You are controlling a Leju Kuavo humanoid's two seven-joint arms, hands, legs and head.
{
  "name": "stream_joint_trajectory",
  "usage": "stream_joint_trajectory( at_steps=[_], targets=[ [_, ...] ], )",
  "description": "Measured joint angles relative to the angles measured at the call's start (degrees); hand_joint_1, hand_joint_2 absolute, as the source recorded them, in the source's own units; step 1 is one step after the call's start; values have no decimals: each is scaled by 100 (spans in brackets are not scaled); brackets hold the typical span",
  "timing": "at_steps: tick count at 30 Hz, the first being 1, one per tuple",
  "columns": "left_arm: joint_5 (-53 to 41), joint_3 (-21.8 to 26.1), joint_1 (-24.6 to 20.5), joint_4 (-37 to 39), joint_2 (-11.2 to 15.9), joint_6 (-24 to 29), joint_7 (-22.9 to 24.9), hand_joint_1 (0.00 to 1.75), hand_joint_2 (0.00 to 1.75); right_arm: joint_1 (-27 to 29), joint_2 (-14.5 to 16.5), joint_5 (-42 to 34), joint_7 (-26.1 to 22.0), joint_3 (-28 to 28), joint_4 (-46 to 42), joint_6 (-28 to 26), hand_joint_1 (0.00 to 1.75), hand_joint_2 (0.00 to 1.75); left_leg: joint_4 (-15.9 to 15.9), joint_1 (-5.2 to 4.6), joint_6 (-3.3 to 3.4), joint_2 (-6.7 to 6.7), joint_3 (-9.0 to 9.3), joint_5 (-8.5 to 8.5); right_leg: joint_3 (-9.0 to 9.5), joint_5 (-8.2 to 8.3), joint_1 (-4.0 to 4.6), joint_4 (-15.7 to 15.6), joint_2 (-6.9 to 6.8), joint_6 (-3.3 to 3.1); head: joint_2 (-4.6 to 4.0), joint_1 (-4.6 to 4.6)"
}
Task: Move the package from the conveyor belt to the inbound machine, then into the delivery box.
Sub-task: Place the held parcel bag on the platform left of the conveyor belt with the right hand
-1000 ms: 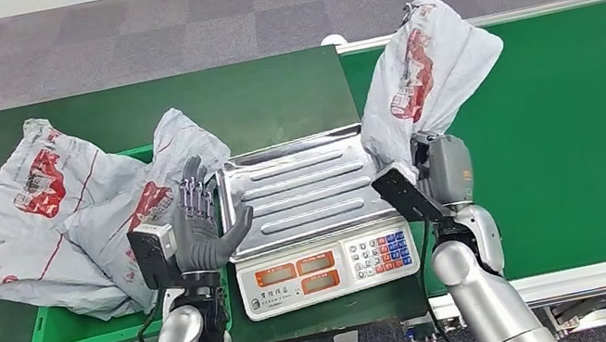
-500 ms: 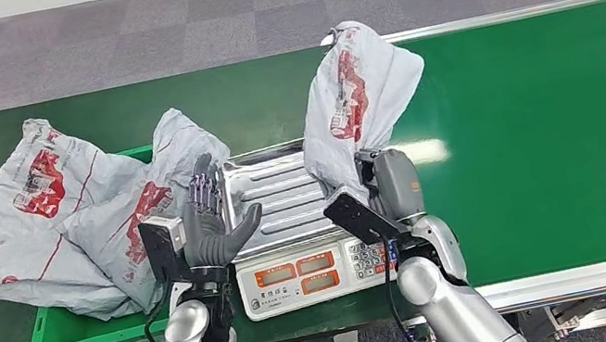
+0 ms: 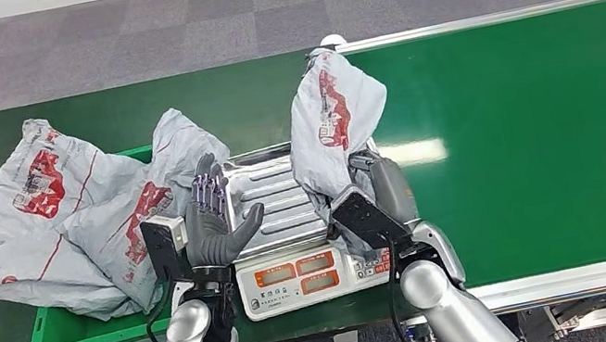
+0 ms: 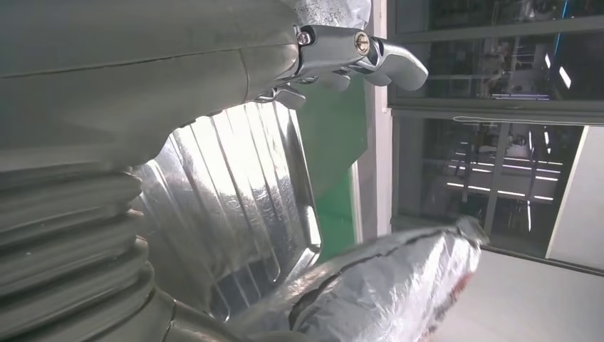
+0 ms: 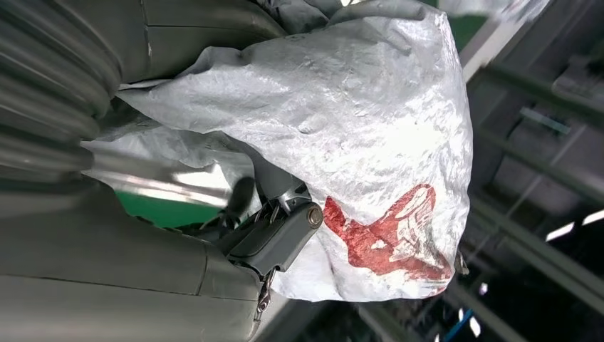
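My right hand [image 3: 377,198] grips a grey plastic package [image 3: 330,124] with a red print, held upright over the right part of the steel weighing tray [image 3: 271,197] of the scale. The right wrist view shows the same package [image 5: 356,142] bulging out of my right hand [image 5: 278,235], a dark finger pressed against it. My left hand [image 3: 216,222] stands open at the tray's left edge, fingers apart and pointing up, holding nothing. In the left wrist view the ribbed tray [image 4: 235,214] lies beside my left hand [image 4: 185,78], with the package [image 4: 399,285] beyond it.
The scale's keypad and displays [image 3: 313,273] face me. Two more grey packages [image 3: 43,212] lie across a green crate [image 3: 84,337] at the left. The green conveyor belt [image 3: 547,137] stretches to the right, with a metal rail [image 3: 600,274] along its near edge.
My right hand has carried the package leftward from the conveyor belt to above the scale's tray. My left hand has shifted slightly right and stayed open.
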Motion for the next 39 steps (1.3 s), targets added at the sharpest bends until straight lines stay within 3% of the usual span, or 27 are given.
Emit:
stream_joint_trajectory(
  at_steps=[7,39],
  targets=[
    [6,-3,-5,37,8,0,-6,0,175,-113,-75,-649,-60,-19,-1,711,0,175,0,0,0,0,-1,0,0,0,0,0,0,0,0,0],
    [63,-4,-6,46,61,46,-46,0,175,-436,-146,-690,-110,-22,443,996,0,175,0,0,0,0,-2,0,-1,0,0,0,0,0,0,0]
  ],
)
